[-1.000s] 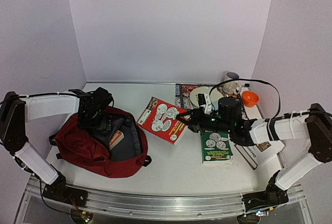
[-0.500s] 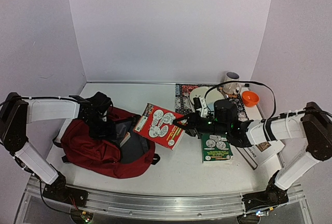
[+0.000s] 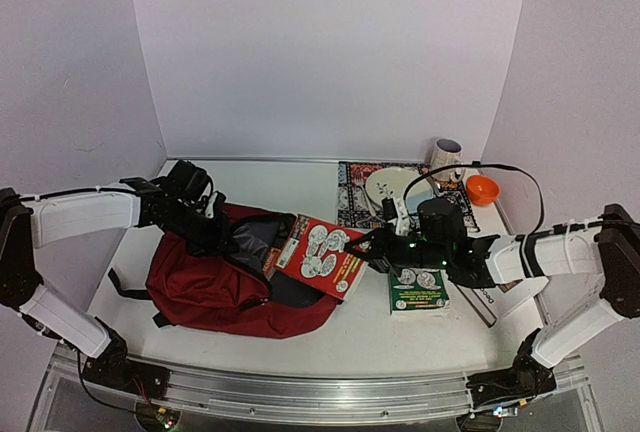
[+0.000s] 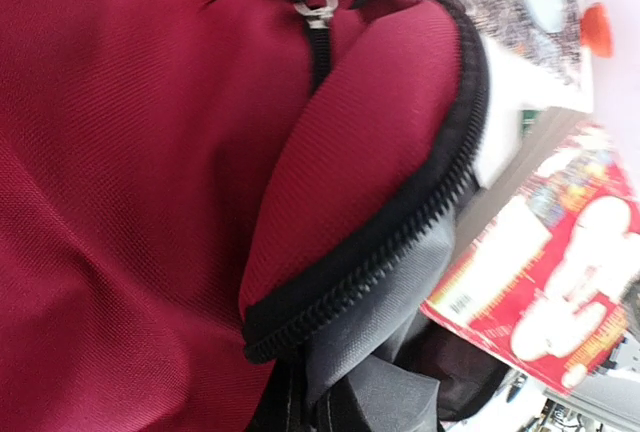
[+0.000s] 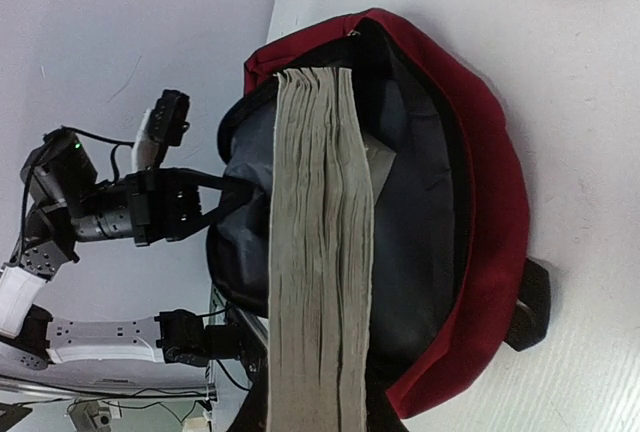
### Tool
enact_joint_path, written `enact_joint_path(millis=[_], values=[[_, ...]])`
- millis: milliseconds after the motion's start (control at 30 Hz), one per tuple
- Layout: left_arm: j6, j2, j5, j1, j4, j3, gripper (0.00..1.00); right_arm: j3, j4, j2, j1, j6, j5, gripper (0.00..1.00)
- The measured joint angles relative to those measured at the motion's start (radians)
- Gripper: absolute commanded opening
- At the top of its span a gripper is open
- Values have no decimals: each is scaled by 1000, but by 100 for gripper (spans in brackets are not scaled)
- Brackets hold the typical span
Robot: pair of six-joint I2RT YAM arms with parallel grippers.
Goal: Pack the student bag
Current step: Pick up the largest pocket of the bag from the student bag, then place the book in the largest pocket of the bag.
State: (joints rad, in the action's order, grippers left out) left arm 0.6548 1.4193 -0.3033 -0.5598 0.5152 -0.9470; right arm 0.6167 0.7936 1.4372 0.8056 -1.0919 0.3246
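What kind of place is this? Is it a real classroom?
Probably not: it looks like a robot test booth. Blank walls box in a white table, with a left arm and right arm bolted at its near edge, holding a backpack and a red book.

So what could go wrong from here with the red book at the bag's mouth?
1. The red book, in the right hand, is at the mouth of the bag; its leading corner may snag the zipper or the lining.
2. The left hand pinches only the soft rim; if the fabric slips, the mouth may sag shut.
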Motion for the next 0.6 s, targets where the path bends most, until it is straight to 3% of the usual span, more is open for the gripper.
enact_joint_path(millis=[233, 600], values=[[-2, -106, -29, 1, 23, -34, 0, 1, -46, -36, -20, 7, -23, 0], [-22, -111, -101, 0, 26, -122, 0, 137, 51, 173, 24, -40, 62, 0]])
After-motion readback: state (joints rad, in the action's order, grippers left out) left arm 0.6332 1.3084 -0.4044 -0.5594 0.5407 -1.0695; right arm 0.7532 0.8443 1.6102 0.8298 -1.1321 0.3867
